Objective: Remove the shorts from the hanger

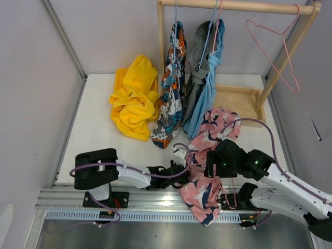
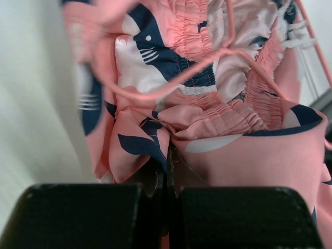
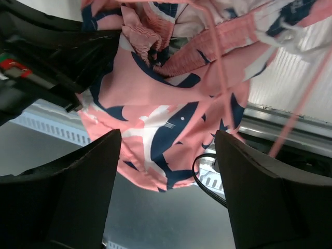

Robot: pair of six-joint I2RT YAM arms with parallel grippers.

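- Pink soft fabric shorts with navy-white print (image 1: 207, 193) lie crumpled at the near edge of the white table (image 1: 93, 129) and spill over it. A thin pink wire hanger (image 2: 155, 97) lies against their gathered waistband.
- Left gripper (image 2: 167, 179) is clenched on a fold of these shorts.
- Right gripper (image 3: 166, 166) is spread wide, with the fabric beyond its fingers.
- Plain yellow shorts (image 1: 134, 101) lie heaped on the table.
- Blue-orange-white print shorts (image 1: 171, 88), grey shorts (image 1: 194, 67) and light blue shorts (image 1: 207, 96) hang from the wooden rail (image 1: 238, 5).
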